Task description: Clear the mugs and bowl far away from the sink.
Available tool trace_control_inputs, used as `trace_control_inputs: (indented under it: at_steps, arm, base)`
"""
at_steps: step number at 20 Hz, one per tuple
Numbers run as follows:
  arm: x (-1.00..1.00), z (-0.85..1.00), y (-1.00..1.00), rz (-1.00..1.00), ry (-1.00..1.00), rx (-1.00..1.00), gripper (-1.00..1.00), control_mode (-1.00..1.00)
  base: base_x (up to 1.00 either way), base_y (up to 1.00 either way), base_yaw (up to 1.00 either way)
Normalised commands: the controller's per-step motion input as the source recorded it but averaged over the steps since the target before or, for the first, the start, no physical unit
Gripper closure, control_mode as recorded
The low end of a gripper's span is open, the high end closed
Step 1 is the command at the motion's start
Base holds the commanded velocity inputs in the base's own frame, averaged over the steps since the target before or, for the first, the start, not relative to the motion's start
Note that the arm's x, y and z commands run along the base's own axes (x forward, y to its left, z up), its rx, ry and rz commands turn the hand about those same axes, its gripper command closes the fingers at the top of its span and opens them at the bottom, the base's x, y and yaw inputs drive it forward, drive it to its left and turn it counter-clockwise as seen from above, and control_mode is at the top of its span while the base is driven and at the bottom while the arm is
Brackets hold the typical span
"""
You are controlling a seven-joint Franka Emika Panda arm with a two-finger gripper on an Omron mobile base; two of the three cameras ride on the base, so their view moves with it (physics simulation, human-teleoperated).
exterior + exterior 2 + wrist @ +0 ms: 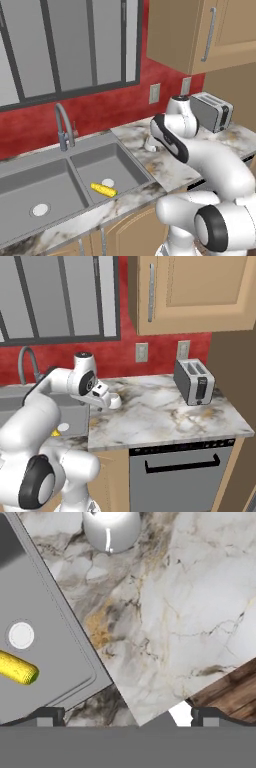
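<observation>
Approaching white mug, top centre; gripper spread, empty; next: descending over the mug.

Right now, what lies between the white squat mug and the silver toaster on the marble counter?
Nothing: in the right base view, bare marble counter stretches from the white squat mug to the silver toaster.
</observation>
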Motion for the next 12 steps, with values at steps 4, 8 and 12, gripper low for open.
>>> trace_control_inputs:
  at_steps: [4,8,12]
  arm:
    - [0.28,-0.11,-0.03,0.01,0.00,0.00,-1.00,-1.00]
    - [0.31,-0.08,-0.02,0.00,0.00,0.00,-1.00,-1.00]
    - [0.28,-0.14,0.00,0.00,0.01,0.00,-1.00,-1.00]
  base:
    - [0.00,0.00,0.00]
    - [0.00,0.00,0.00]
    - [0.00,0.00,0.00]
